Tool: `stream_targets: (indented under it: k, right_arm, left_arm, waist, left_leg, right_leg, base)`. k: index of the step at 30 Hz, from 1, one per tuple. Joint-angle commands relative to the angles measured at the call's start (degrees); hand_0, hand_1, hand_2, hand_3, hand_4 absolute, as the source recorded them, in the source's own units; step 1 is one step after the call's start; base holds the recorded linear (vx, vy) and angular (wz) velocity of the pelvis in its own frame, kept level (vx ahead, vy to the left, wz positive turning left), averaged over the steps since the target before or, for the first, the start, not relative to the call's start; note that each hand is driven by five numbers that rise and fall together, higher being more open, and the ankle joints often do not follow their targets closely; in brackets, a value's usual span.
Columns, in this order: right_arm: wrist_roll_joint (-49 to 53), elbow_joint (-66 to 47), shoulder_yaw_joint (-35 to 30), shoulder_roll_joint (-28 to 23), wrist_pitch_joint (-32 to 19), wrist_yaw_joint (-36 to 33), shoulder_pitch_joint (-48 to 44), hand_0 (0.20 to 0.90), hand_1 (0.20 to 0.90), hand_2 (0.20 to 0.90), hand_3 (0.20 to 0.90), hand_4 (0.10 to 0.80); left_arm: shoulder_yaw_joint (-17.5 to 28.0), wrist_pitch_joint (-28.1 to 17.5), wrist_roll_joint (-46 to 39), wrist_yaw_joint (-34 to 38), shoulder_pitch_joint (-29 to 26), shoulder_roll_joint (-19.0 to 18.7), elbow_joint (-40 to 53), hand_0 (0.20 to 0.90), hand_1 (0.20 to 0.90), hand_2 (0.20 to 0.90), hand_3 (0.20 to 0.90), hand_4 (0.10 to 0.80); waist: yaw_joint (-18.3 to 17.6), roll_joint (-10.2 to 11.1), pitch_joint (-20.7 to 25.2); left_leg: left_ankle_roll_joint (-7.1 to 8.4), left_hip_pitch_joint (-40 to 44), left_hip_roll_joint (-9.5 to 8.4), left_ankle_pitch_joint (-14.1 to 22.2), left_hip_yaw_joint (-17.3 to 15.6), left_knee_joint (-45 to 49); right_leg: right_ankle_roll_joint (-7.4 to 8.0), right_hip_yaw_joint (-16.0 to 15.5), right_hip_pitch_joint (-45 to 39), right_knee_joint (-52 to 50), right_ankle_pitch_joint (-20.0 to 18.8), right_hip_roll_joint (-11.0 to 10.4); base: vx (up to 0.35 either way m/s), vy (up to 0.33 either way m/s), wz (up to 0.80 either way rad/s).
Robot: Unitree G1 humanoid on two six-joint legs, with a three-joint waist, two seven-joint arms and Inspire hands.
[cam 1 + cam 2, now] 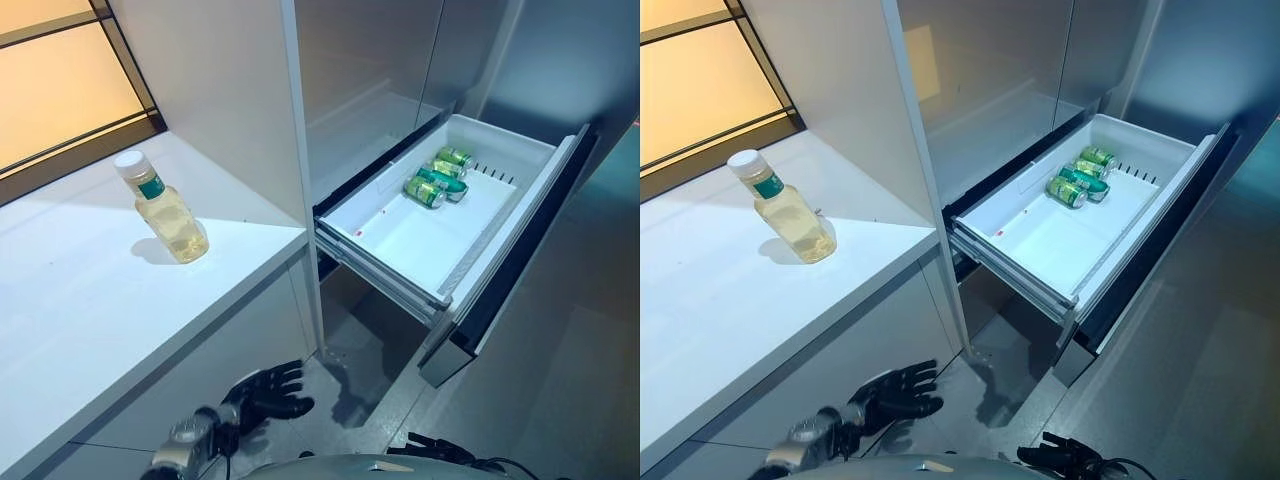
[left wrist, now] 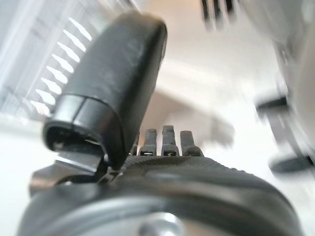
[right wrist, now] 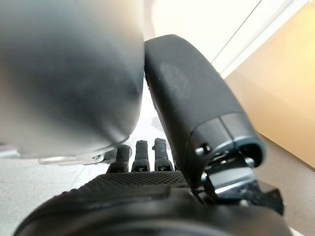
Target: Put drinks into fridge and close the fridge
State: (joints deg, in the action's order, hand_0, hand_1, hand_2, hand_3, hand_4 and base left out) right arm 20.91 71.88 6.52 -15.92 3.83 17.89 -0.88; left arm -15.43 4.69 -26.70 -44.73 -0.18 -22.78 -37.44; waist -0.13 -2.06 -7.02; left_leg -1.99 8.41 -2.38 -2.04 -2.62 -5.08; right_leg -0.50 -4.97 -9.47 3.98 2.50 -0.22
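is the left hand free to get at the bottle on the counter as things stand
Probably yes. The left hand hangs open and empty below the counter edge, and the bottle stands upright, alone, with nothing beside it. The hand would have to rise past the edge first.

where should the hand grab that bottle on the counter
Probably round the bottle's wide body, below the white cap. It stands upright and alone on the white counter, so a sideways approach from the counter's open front edge looks clear. The left hand hangs low, empty.

Black, textured left hand (image 1: 262, 393) with segmented fingers (image 1: 285, 378) on a silver-grey wrist; right hand (image 1: 1060, 457) equally dark.
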Motion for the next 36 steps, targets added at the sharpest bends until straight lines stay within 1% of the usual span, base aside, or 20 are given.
stream_targets:
  k: [1, 3, 5, 6, 7, 9, 10, 11, 12, 14, 15, 16, 17, 18, 19, 21, 23, 25, 31, 36]
  right_arm:
    - [-0.91, 1.60, 0.42, -2.17, -1.43, 2.06, -3.08, 0.900, 0.900, 0.900, 0.900, 0.800]
    - [-1.22, 2.55, 0.02, -1.87, -2.69, 2.05, -2.72, 0.900, 0.900, 0.900, 0.900, 0.800]
    - [-1.34, 3.53, -0.24, -1.42, -3.69, 1.96, -2.43, 0.900, 0.900, 0.900, 0.900, 0.800]
    - [-1.40, 3.95, -0.29, -1.15, -4.13, 1.85, -2.28, 0.900, 0.900, 0.900, 0.900, 0.800]
    - [-1.39, 4.51, -0.26, -0.48, -4.87, 1.53, -1.71, 0.900, 0.900, 0.900, 0.900, 0.800]
    - [-1.19, 4.65, 0.08, 0.06, -5.32, 1.22, -1.09, 0.900, 0.900, 0.900, 0.900, 0.800]
    - [-1.11, 4.73, 0.40, 0.52, -5.70, 1.03, -0.47, 0.900, 0.900, 0.900, 0.900, 0.800]
    - [-1.02, 4.69, 0.52, 0.73, -5.80, 0.87, -0.27, 0.900, 0.900, 0.900, 0.900, 0.800]
    - [-0.84, 4.61, 0.77, 1.14, -6.04, 0.65, 0.21, 0.900, 0.900, 0.900, 0.900, 0.800]
    - [-0.43, 4.47, 1.20, 1.78, -6.29, 0.16, 0.80, 0.900, 0.900, 0.900, 0.900, 0.800]
    - [-0.16, 4.37, 1.56, 2.31, -6.45, -0.22, 1.27, 0.900, 0.900, 0.900, 0.900, 0.800]
    - [-0.10, 4.38, 1.63, 2.39, -6.50, -0.27, 1.35, 0.900, 0.900, 0.900, 0.900, 0.800]
    - [0.07, 4.46, 1.92, 2.81, -6.83, -0.57, 1.75, 0.900, 0.900, 0.900, 0.900, 0.800]
    - [0.07, 4.53, 1.93, 2.88, -6.93, -0.57, 1.83, 0.900, 0.900, 0.900, 0.900, 0.800]
    - [0.17, 4.78, 2.13, 3.13, -7.23, -0.71, 2.01, 0.900, 0.900, 0.900, 0.900, 0.800]
    - [0.76, 5.31, 2.80, 3.56, -7.66, -1.07, 1.97, 0.900, 0.900, 0.900, 0.900, 0.800]
    - [1.05, 5.48, 3.52, 3.92, -7.81, -1.30, 2.00, 0.900, 0.900, 0.900, 0.900, 0.800]
    - [1.26, 5.30, 4.44, 4.29, -7.53, -1.70, 1.81, 0.900, 0.900, 0.900, 0.900, 0.800]
    - [1.19, 3.95, 5.24, 4.39, -5.95, -2.13, 1.27, 0.900, 0.900, 0.900, 0.900, 0.800]
    - [0.93, 3.45, 5.41, 4.21, -5.24, -2.14, 1.18, 0.900, 0.900, 0.900, 0.900, 0.800]
  left_arm:
    - [2.36, 7.98, -13.93, -13.36, -7.93, -1.24, 11.43, 0.900, 0.900, 0.900, 0.900, 0.800]
    - [4.70, 13.49, -22.46, -15.26, -9.76, -1.39, 22.38, 0.900, 0.900, 0.900, 0.900, 0.800]
    - [5.77, 14.80, -29.60, -13.15, -10.98, -1.20, 31.26, 0.900, 0.900, 0.900, 0.900, 0.800]
    - [6.15, 12.86, -32.45, -12.28, -11.38, -0.89, 34.50, 0.900, 0.900, 0.900, 0.900, 0.800]
    - [7.32, 9.76, -38.53, -8.11, -12.50, -0.38, 41.43, 0.900, 0.900, 0.900, 0.900, 0.800]
    - [8.20, 4.83, -43.11, -4.24, -13.42, -0.31, 45.61, 0.900, 0.900, 0.900, 0.900, 0.800]
    - [9.52, -0.65, -45.53, 0.42, -14.40, -0.47, 48.51, 0.900, 0.900, 0.900, 0.900, 0.800]
    - [9.93, -1.82, -45.62, 1.28, -14.56, -0.44, 49.08, 0.900, 0.900, 0.900, 0.900, 0.800]
    - [10.83, -5.44, -45.88, 3.53, -14.97, -0.44, 50.55, 0.900, 0.900, 0.900, 0.900, 0.800]
    - [12.85, -15.76, -42.65, 8.04, -15.41, -0.89, 52.46, 0.900, 0.900, 0.900, 0.900, 0.800]
    - [14.77, -24.48, -38.11, 12.22, -15.68, -1.35, 53.65, 0.900, 0.900, 0.900, 0.900, 0.800]
    - [15.18, -25.83, -36.82, 13.17, -15.67, -1.51, 53.98, 0.900, 0.900, 0.900, 0.900, 0.800]
    - [17.44, -34.01, -28.53, 19.82, -15.59, -2.36, 54.55, 0.900, 0.900, 0.900, 0.900, 0.800]
    - [17.85, -35.37, -26.82, 20.92, -15.56, -2.66, 54.71, 0.900, 0.900, 0.900, 0.900, 0.800]
    - [18.99, -39.15, -20.85, 25.84, -15.55, -3.38, 55.08, 0.900, 0.900, 0.900, 0.900, 0.800]
    - [21.40, -43.46, -10.60, 34.67, -15.67, -4.23, 55.60, 0.900, 0.900, 0.900, 0.900, 0.800]
    - [23.24, -44.44, -2.02, 43.35, -15.80, -5.30, 55.70, 0.900, 0.900, 0.900, 0.900, 0.800]
    - [24.37, -41.53, 5.10, 51.71, -16.37, -6.54, 55.71, 0.900, 0.900, 0.900, 0.900, 0.800]
    - [25.27, -36.53, 13.13, 66.47, -16.72, -9.30, 53.11, 0.900, 0.900, 0.900, 0.900, 0.800]
    - [25.58, -33.96, 12.52, 68.84, -15.55, -10.13, 50.03, 0.900, 0.900, 0.900, 0.900, 0.800]
  waist:
    - [0.67, -1.58, 1.15]
    - [0.95, -1.81, 1.31]
    - [1.13, -1.82, 1.55]
    - [1.21, -1.79, 1.66]
    - [1.34, -1.61, 1.92]
    - [1.39, -1.39, 2.09]
    - [1.47, -1.13, 2.34]
    - [1.49, -1.05, 2.39]
    - [1.57, -0.85, 2.55]
    - [1.86, -0.57, 2.79]
    - [2.27, -0.30, 2.97]
    - [2.33, -0.25, 3.00]
    - [2.70, -0.05, 3.24]
    - [2.77, 0.00, 3.28]
    - [3.05, 0.16, 3.40]
    - [3.54, 0.42, 3.65]
    - [3.95, 0.66, 3.94]
    - [4.25, 0.95, 4.17]
    - [4.60, 1.29, 4.12]
    - [4.71, 1.33, 3.92]
  left_leg:
    - [0.36, -0.64, -0.24, 4.84, -1.37, 0.67]
    - [0.23, -0.61, -0.33, 5.08, -1.05, 0.58]
    - [0.04, -0.49, -0.47, 5.28, -0.65, 0.48]
    - [-0.04, -0.39, -0.51, 5.39, -0.48, 0.44]
    - [-0.19, -0.04, -0.63, 5.63, 0.03, 0.23]
    - [-0.23, 0.30, -0.71, 5.80, 0.47, 0.13]
    - [-0.26, 0.56, -0.83, 5.99, 0.95, 0.08]
    - [-0.26, 0.66, -0.86, 6.05, 1.08, 0.08]
    - [-0.23, 0.85, -0.90, 6.16, 1.39, 0.08]
    - [-0.12, 1.02, -0.91, 6.20, 1.92, 0.08]
    - [-0.09, 1.14, -0.93, 6.25, 2.45, 0.08]
    - [-0.05, 1.16, -0.92, 6.23, 2.56, 0.08]
    - [0.07, 1.11, -0.88, 6.23, 2.99, 0.08]
    - [0.06, 1.11, -0.90, 6.25, 3.11, 0.08]
    - [0.08, 1.12, -0.94, 6.27, 3.44, 0.08]
    - [0.16, 1.03, -0.94, 6.29, 3.89, 0.08]
    - [0.27, 0.87, -0.86, 6.19, 4.13, 0.08]
    - [0.41, 0.61, -0.68, 6.00, 4.23, 0.08]
    - [0.50, 0.37, -0.41, 5.57, 4.14, 0.08]
    - [0.53, 0.51, -0.32, 5.42, 4.01, 0.08]
  right_leg:
    - [3.96, -4.16, 4.12, -3.98, 0.45, -1.37]
    - [4.00, -4.28, 4.01, -3.88, 0.55, -1.58]
    - [3.98, -4.22, 3.80, -3.79, 0.70, -1.63]
    - [3.95, -4.18, 3.65, -3.76, 0.78, -1.64]
    - [3.85, -4.14, 3.20, -3.52, 0.94, -1.58]
    - [3.76, -4.18, 2.72, -3.35, 1.08, -1.53]
    - [3.62, -4.22, 2.26, -3.12, 1.23, -1.43]
    - [3.60, -4.27, 2.13, -3.09, 1.28, -1.42]
    - [3.52, -4.37, 1.81, -2.95, 1.40, -1.36]
    - [3.32, -4.60, 1.38, -2.82, 1.62, -1.26]
    - [3.17, -4.89, 1.02, -2.65, 1.79, -1.18]
    - [3.13, -4.95, 0.95, -2.66, 1.85, -1.16]
    - [2.91, -5.22, 0.83, -2.63, 2.07, -1.03]
    - [2.90, -5.30, 0.77, -2.58, 2.10, -1.02]
    - [2.82, -5.51, 0.60, -2.44, 2.18, -0.96]
    - [2.61, -5.82, 0.41, -2.29, 2.45, -0.84]
    - [2.44, -6.04, 0.46, -2.40, 2.69, -0.71]
    - [2.24, -6.19, 0.68, -2.73, 2.98, -0.56]
    - [1.98, -6.25, 0.94, -3.47, 3.36, -0.40]
    - [1.79, -6.12, 0.83, -3.77, 3.58, -0.36]
  base:
    - [0.000, 0.000, 0.00]
    - [0.000, 0.000, 0.00]
    - [0.007, -0.006, 0.06]
    - [0.024, -0.021, 0.09]
    - [0.026, -0.027, 0.09]
    - [0.037, -0.036, 0.07]
    - [0.042, -0.035, 0.07]
    - [0.048, -0.037, 0.04]
    - [0.034, -0.032, 0.04]
    - [0.033, -0.037, 0.06]
    - [0.022, -0.027, 0.06]
    - [0.021, -0.029, 0.08]
    - [0.009, -0.015, 0.08]
    - [0.013, -0.020, 0.11]
    - [0.010, -0.016, 0.11]
    - [0.009, -0.019, 0.13]
    - [0.009, -0.018, 0.12]
    - [0.012, -0.021, 0.11]
    - [0.006, -0.005, 0.03]
    - [0.000, 0.000, 0.00]
